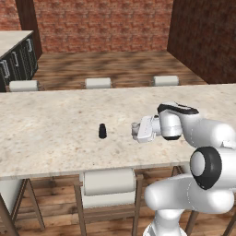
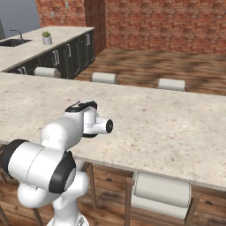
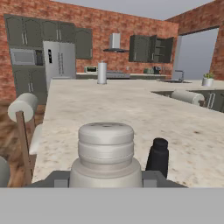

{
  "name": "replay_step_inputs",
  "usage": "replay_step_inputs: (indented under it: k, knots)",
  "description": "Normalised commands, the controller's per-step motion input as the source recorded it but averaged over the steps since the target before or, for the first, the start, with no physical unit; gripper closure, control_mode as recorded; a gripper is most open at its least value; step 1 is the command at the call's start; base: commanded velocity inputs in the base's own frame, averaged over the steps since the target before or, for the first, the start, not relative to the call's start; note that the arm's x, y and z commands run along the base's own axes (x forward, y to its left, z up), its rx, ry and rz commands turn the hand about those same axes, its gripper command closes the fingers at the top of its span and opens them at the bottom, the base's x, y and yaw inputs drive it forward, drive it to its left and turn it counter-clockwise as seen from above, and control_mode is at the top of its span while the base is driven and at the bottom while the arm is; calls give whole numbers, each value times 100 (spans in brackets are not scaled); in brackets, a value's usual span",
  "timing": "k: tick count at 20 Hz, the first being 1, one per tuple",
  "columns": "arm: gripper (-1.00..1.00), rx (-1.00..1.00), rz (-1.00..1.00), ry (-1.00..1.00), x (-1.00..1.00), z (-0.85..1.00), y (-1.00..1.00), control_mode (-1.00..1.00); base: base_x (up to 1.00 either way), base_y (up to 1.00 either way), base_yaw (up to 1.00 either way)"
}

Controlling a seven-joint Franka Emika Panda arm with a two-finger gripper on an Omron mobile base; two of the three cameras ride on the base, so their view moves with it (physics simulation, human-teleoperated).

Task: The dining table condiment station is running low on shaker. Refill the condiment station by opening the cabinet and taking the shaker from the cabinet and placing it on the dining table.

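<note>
The arm reached out level over the dining table (image 1: 55, 124), its gripper (image 1: 134, 130) pointing sideways along the beige speckled top, above the half of the table nearer the robot. In the hand view the pale grey-white shaker (image 3: 106, 153) sat upright right in front of the camera, its ribbed cap rising between the fingers, whose grey pads (image 3: 57, 178) pressed in at either side of its base; the claw was clamped on the shaker, jaws partly apart to fit its width. From the left base view only a small pale stub showed at the front of the hand, and whether the shaker's bottom touched the tabletop could not be told from any view. A small black shaker (image 1: 102, 131) stood upright on the table, near the gripper and a little beyond it; in the hand view it appeared just right of the held shaker, partly behind it. White-cushioned stools (image 1: 98, 83) lined the far side of the table and another stool (image 1: 109, 181) was tucked under the near edge beside the robot. Across the room, the hand view showed the dark wall cabinet (image 3: 151, 48) with two doors swung open, a steel fridge (image 3: 59, 59), a range hood (image 3: 114, 43) and a tall grey canister (image 3: 102, 72) standing at the far end of the table. A counter (image 2: 39, 42) with a sink and a small potted plant (image 2: 46, 38) lay to the left in the right base view.
</note>
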Motion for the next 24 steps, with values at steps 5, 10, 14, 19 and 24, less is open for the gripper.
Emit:
replay_step_inputs:
  k: [5, 10, 14, 19, 24]
  knots:
    - [100, 0, 17, -4, 45, -32, -8, -100, 0, 0, 0]
    - [100, 0, 15, 0, 39, -27, -20, -100, 0, 0, 0]
    - [100, 1, 14, 0, 29, -30, -20, -100, 0, 0, 0]
    - [100, 2, 8, 0, 25, -38, -4, -100, 0, 0, 0]
    - [100, 6, 1, 0, 42, -34, 0, -100, 0, 0, 0]
